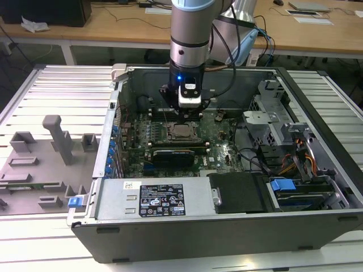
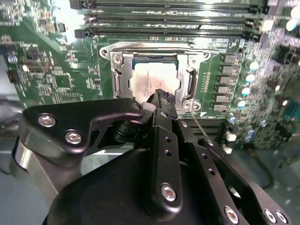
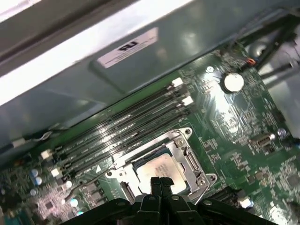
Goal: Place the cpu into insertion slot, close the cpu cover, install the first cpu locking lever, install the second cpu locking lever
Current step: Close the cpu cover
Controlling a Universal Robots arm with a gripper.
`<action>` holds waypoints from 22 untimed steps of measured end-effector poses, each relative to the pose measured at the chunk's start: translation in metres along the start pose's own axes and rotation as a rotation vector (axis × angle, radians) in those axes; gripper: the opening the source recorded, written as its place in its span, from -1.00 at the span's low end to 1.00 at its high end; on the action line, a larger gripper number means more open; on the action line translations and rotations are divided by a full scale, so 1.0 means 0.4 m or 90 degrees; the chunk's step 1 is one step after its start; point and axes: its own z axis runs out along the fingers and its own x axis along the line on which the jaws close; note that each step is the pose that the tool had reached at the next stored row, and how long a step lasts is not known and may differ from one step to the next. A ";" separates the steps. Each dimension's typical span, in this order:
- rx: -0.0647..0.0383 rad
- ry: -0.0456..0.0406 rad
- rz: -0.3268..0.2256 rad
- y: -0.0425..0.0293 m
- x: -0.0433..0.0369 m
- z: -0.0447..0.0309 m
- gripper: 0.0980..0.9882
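First wrist view, cpu (image 3: 158,168) in insertion slot (image 3: 190,162), pincer (image 3: 161,182) above

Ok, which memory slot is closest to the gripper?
The slot bordering the socket; the other slots lie beyond it, further from the gripper, which is over the cpu.

cpu (image 2: 152,77) top: matt silvery metal. cpu cover (image 2: 116,80): shiny bare metal. gripper (image 2: 161,97): matt black, smooth. motherboard (image 2: 61,70): glossy green laminate.
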 end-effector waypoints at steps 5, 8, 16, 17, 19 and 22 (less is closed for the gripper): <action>0.001 0.0012 -0.064 0.000 0.000 0.001 -0.98; 0.001 0.0018 -0.099 0.000 0.000 0.002 -0.98; 0.003 0.0044 -0.245 0.000 0.000 0.004 -0.98; 0.003 0.0046 -0.256 0.000 0.000 0.005 -0.98; 0.003 0.0050 -0.280 0.000 0.000 0.005 -0.98; 0.004 0.0063 -0.353 0.000 0.000 0.007 -0.98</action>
